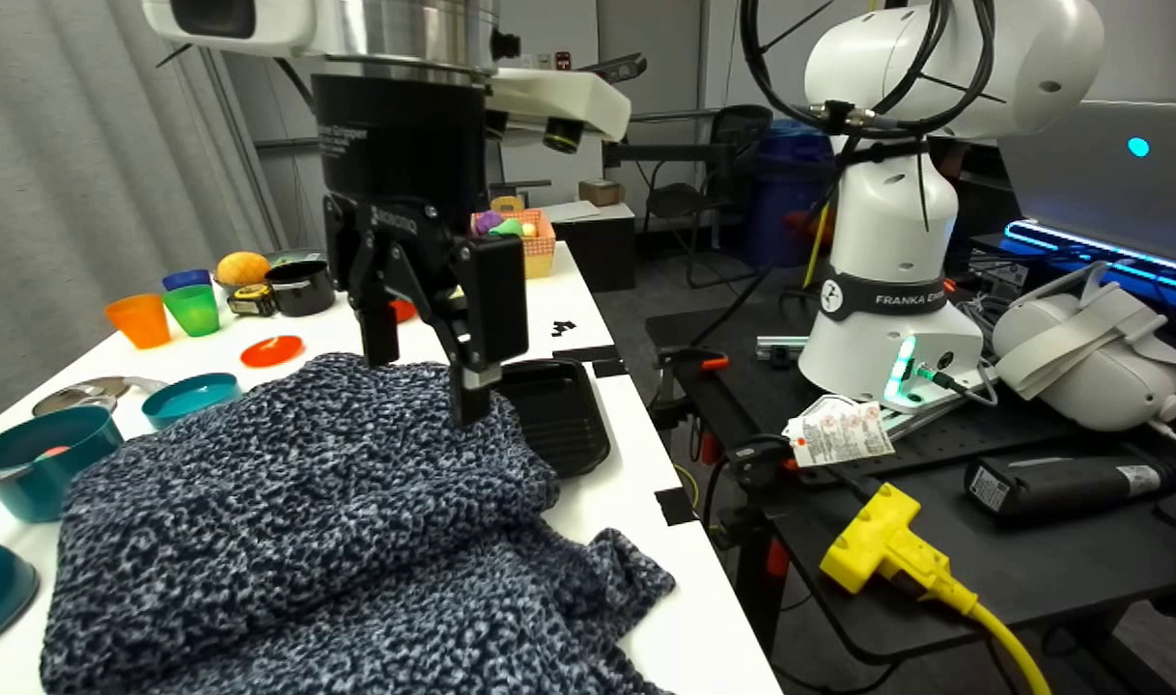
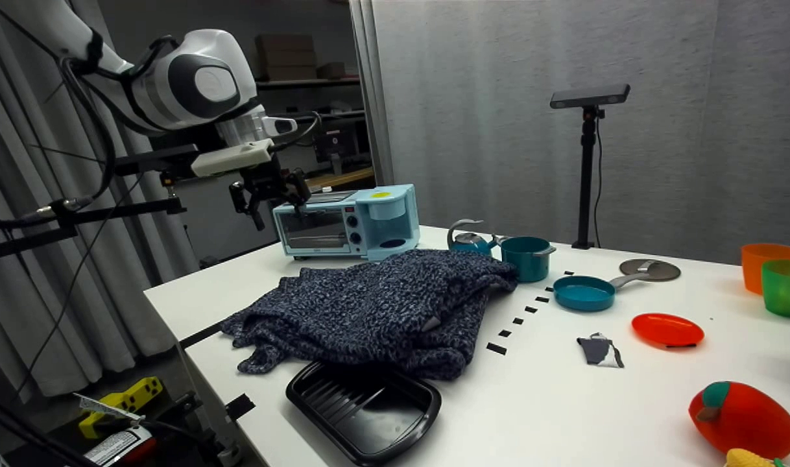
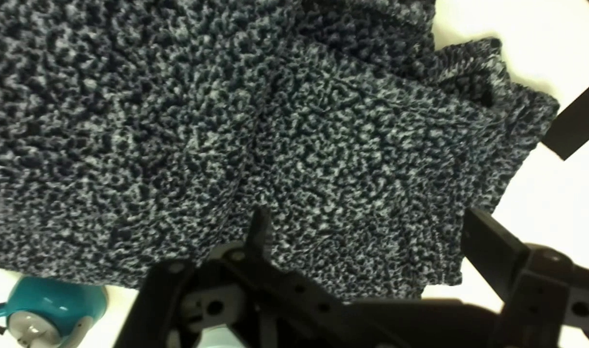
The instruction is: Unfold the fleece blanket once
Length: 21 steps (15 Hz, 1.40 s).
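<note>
Claw spread wide, nothing gripped, above fleece blanket; prob. best to pinch top layer only, lift, peel back slowly w/o dragging rest.

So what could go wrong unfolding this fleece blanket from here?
The open gripper might pinch several layers of the bunched fleece blanket together. The blanket seems to lap over the black ribbed tray, so pulling could drag the tray. The teal kettle and teal pot stand close by; a swung edge may knock them.
</note>
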Available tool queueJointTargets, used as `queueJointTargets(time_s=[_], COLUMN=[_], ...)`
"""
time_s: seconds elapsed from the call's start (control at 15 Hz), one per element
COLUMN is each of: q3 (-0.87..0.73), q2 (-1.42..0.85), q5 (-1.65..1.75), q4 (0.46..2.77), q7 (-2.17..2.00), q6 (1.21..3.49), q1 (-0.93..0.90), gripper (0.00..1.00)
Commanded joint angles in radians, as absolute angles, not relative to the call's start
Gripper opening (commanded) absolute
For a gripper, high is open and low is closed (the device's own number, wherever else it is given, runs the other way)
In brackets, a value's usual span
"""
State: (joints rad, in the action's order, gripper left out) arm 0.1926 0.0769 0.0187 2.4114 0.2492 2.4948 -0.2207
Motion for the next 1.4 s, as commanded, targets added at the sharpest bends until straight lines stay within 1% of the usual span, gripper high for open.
queueJointTargets(time_s=[0.0, 0.33, 0.6, 0.93, 1.33], q3=[0.141, 0.039, -0.011, -0.004, 0.01], q2=[0.062, 0.011, -0.066, -0.218, -0.387], q5=[0.015, -0.055, -0.157, -0.224, -0.184], q4=[2.369, 2.327, 2.287, 2.193, 2.079], q7=[0.304, 0.388, 0.469, 0.515, 0.478], q6=[2.516, 2.541, 2.577, 2.6, 2.596], q1=[-0.174, -0.09, -0.026, 0.046, 0.114], gripper=[1.0, 1.0, 1.0, 1.0, 1.0])
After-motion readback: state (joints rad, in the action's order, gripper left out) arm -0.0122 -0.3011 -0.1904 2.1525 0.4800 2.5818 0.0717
